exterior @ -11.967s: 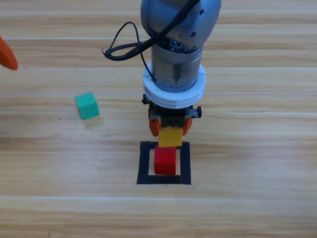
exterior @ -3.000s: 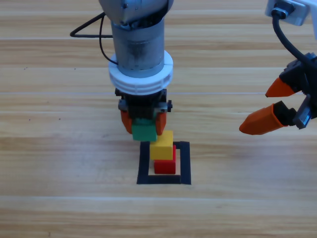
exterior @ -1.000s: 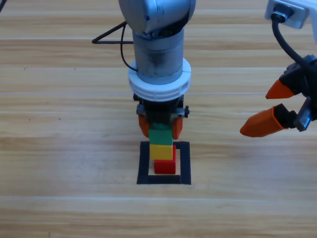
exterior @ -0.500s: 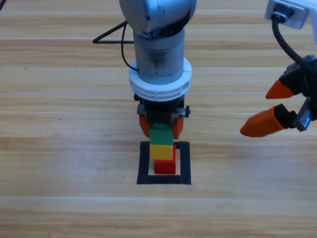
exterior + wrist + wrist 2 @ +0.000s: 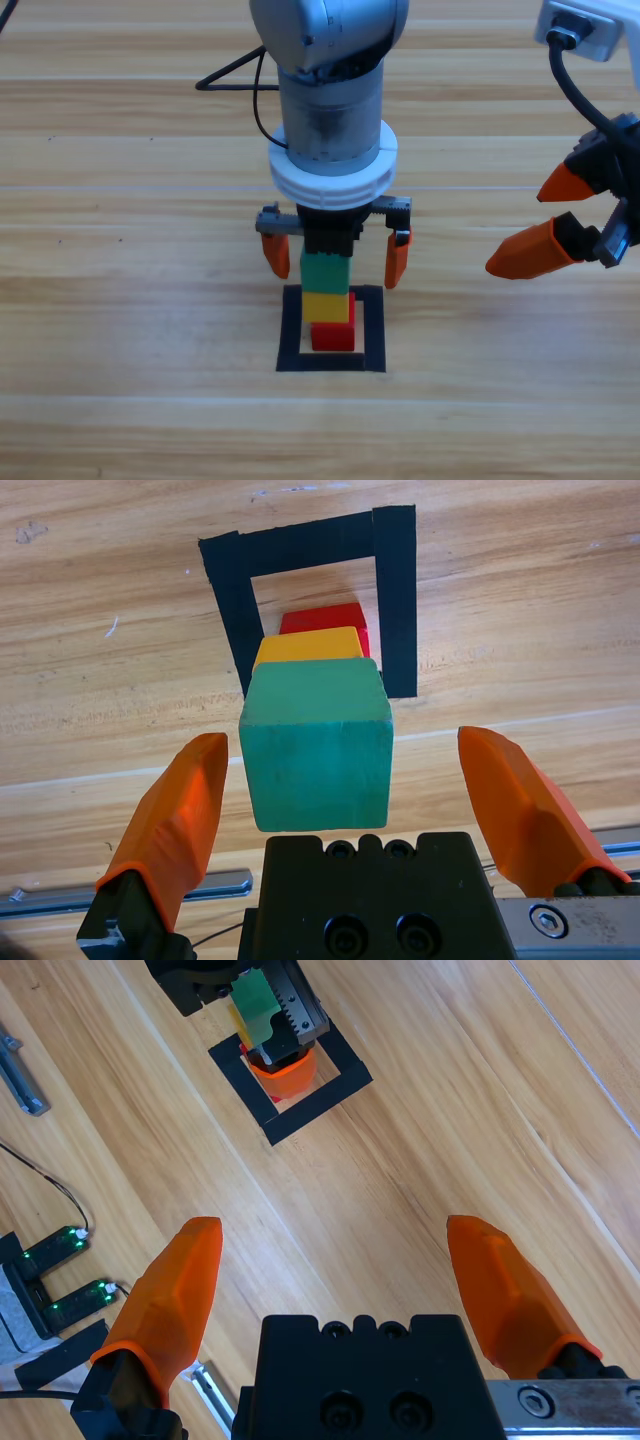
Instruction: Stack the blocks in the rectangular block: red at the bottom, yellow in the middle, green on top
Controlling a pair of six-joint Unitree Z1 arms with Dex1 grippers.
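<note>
The green cube (image 5: 325,272) rests on the yellow cube (image 5: 326,305), which sits on the red cube (image 5: 334,337), all inside the black tape rectangle (image 5: 290,332). My left gripper (image 5: 336,265) stands open around the green cube, one jaw on each side with a gap to both. The left wrist view shows the green cube (image 5: 316,745) free between the jaws, with the yellow cube (image 5: 306,645) and red cube (image 5: 322,617) below it inside the tape rectangle (image 5: 394,600). My right gripper (image 5: 525,228) hangs open at the right edge, holding nothing.
The right wrist view looks down on bare wood, with the tape rectangle (image 5: 320,1095) and the green cube (image 5: 255,995) far off at the top. Black cables and small lit boards (image 5: 60,1275) lie at that view's left edge.
My left gripper has spread its jaws and let go of the green cube, which stays on the yellow one. The right arm has not moved.
</note>
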